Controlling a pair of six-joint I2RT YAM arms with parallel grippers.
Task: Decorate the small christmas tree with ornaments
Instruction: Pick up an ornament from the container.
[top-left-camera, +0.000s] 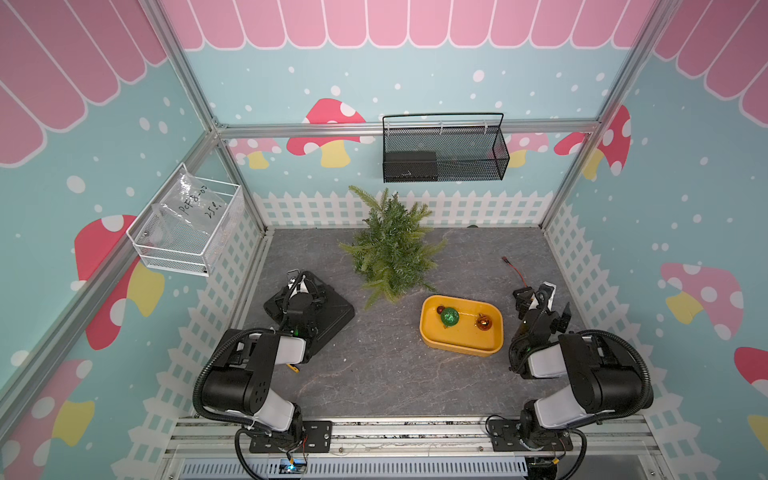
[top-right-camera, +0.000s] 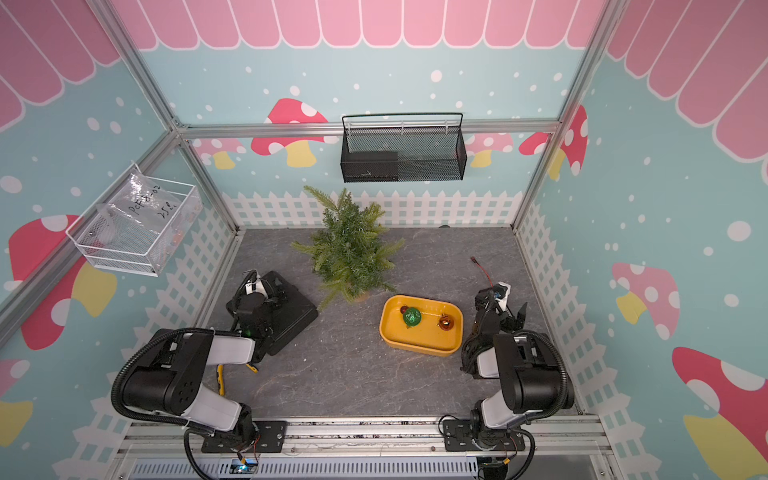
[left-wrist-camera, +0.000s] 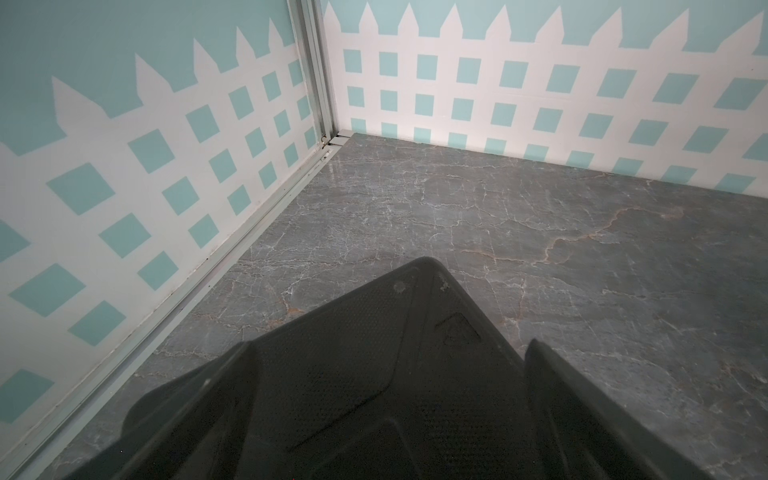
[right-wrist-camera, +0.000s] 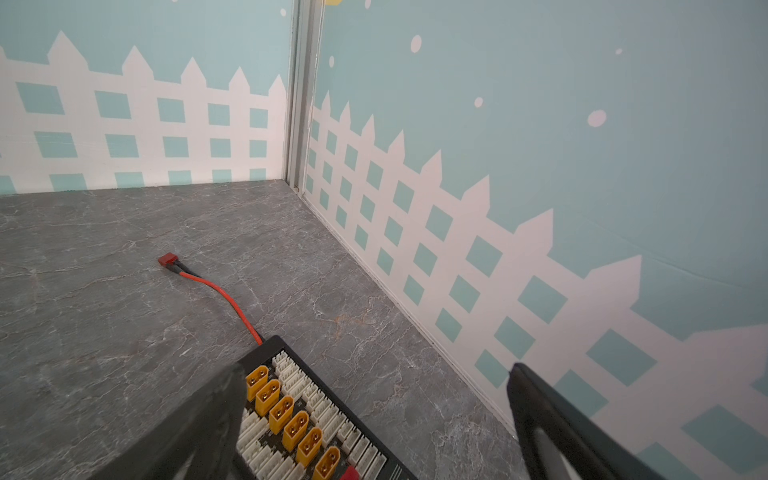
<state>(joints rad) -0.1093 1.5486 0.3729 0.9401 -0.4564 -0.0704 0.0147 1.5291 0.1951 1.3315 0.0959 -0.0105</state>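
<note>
**Green fir at the back, baubles in the tray**

The small christmas tree (top-left-camera: 390, 245) stands near the back wall of the grey table (top-left-camera: 386, 374). Its bushy green needle branches spread wider than the yellow tray (top-left-camera: 457, 347), which sits just in front of it, toward the right arm. The ornaments lie in the tray: a glittery green ball (top-left-camera: 449, 316), a much smaller red ball (top-left-camera: 440, 309) just beside it, and an orange-gold ball (top-left-camera: 483, 321) apart from both. The left gripper (top-left-camera: 302, 286), over a black flat case (top-left-camera: 330, 318), and the right gripper (right-wrist-camera: 376, 370), over a connector board (right-wrist-camera: 316, 415), both have their jaws spread wide and hold nothing.
</note>
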